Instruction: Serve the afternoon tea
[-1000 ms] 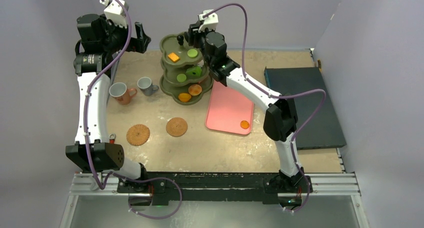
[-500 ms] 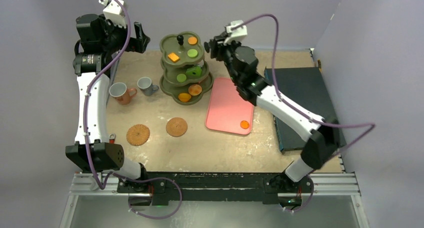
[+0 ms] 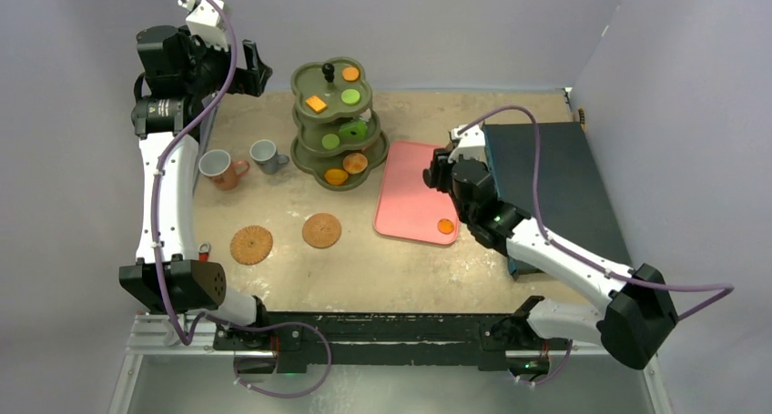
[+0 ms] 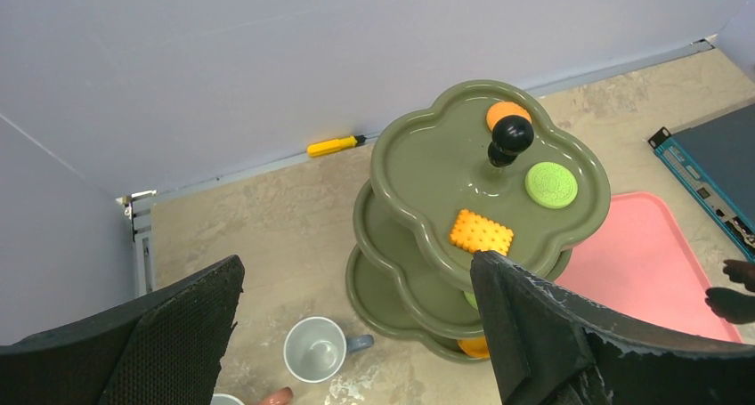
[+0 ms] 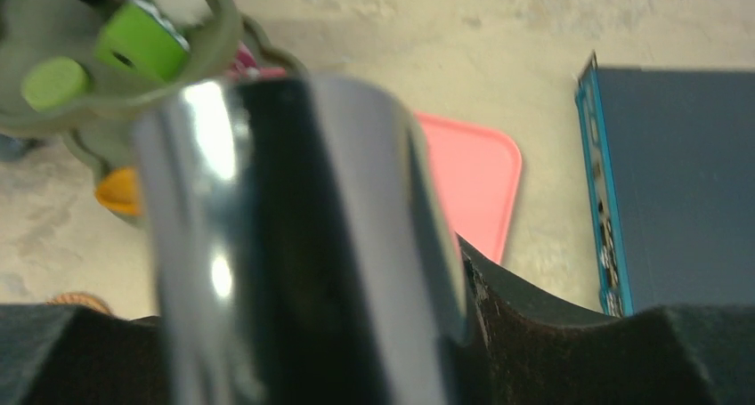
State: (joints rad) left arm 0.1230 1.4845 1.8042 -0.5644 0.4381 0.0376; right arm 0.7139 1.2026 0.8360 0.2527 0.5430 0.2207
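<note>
The olive three-tier stand [image 3: 301, 150] holds pastries: an orange square [image 3: 316, 104], a green round [image 3: 350, 95] and an orange round [image 3: 350, 73] on top, with green ones below and orange ones at the bottom. One orange pastry [image 3: 445, 225] lies on the pink tray [image 3: 410, 200]. A terracotta cup [image 3: 218, 166] and a grey-blue cup [image 3: 265, 155] stand left of the stand, with two brown coasters [image 3: 251, 244] [image 3: 321, 230] nearer. My right gripper [image 3: 435, 176] hovers over the tray, shut on shiny black tongs [image 5: 294, 245]. My left gripper [image 4: 356, 267] hangs open high over the table's back left, left of the stand [image 4: 427, 165].
A dark flat box [image 3: 555, 186] lies along the right side, a little way from the tray's right edge. Walls close the back and right. A small yellow item [image 4: 334, 145] lies at the back wall behind the stand.
My right arm has swung back from the stand's top tier to above the pink tray, tongs still in its grip. An orange round pastry now shows on top. The left arm has not moved.
</note>
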